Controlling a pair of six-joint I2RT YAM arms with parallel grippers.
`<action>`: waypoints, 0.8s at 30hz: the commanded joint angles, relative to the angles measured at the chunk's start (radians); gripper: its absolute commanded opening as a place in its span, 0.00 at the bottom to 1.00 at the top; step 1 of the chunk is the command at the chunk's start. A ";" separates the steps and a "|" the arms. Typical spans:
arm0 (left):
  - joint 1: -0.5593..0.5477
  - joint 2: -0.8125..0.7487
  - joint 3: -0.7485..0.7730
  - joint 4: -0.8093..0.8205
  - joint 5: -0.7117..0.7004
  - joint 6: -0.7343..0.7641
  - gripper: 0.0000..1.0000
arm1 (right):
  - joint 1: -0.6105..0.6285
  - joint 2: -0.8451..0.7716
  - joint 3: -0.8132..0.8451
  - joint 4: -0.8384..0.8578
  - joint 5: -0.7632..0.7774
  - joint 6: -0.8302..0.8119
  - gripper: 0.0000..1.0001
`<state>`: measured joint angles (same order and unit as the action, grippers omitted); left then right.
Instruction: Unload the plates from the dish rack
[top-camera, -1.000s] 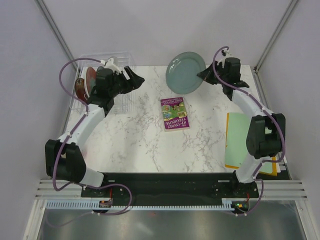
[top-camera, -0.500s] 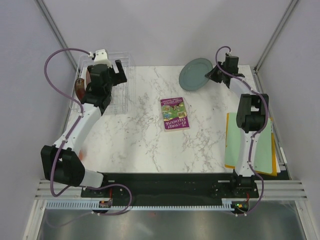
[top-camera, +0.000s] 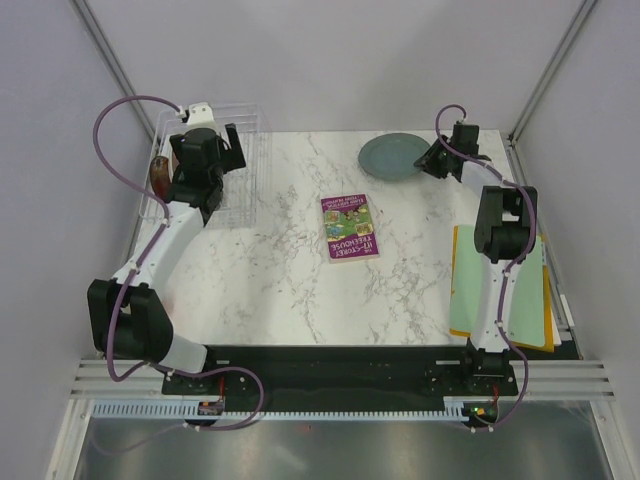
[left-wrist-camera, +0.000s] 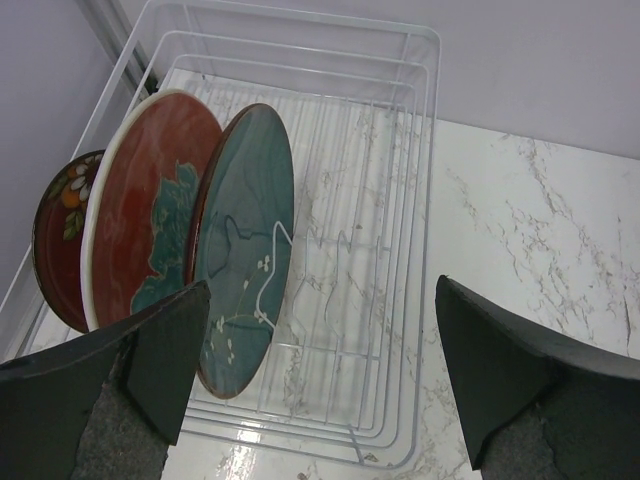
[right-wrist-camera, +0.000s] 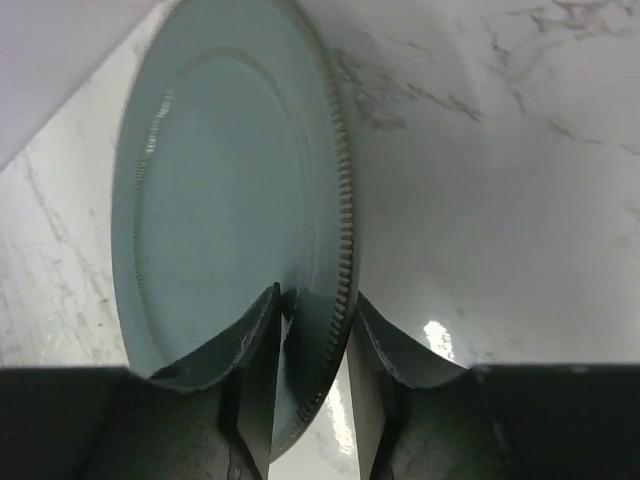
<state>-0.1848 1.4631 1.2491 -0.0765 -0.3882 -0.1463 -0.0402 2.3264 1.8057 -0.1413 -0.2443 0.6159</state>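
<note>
White wire, high-sided: that is the dish rack I see at the far left corner of the bench. Three plates stand on edge along its left side, leaning one against the next. Farthest left is a dark red plate with a fruit or flower pattern, and it is partly hidden. Next comes a red plate with a pale rim and a teal floral centre. Then there is a dark teal plate with thin white sprigs. The right part of the rack holds no plate.

My left end effector hovers above the rack with its jaws spread wide and nothing between them. One finger hangs over the teal plate's lower edge, the other over the marble just past the rack's right rail.

Mid-bench, a purple book lies flat, well apart from both arms.

At the far right of the bench the grey-green plate is tilted, its rim still raised off the marble. My right end effector straddles its near rim, one finger on each face, jaws narrow. I cannot tell whether they press on the rim or merely flank it.

Along the right edge lies a green folder, with the right arm reaching over it.
</note>
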 joint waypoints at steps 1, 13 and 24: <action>0.007 -0.004 0.029 0.001 -0.018 0.045 1.00 | -0.020 0.007 -0.016 0.032 0.028 -0.016 0.42; 0.059 0.048 0.038 -0.005 -0.021 0.033 1.00 | -0.053 -0.125 -0.118 0.006 0.069 -0.079 0.73; 0.102 0.282 0.136 0.030 -0.187 0.082 0.98 | -0.052 -0.541 -0.449 0.048 0.063 -0.127 0.74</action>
<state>-0.0834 1.6791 1.3052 -0.0807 -0.4789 -0.1303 -0.0898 1.9511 1.4418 -0.1455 -0.1772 0.5182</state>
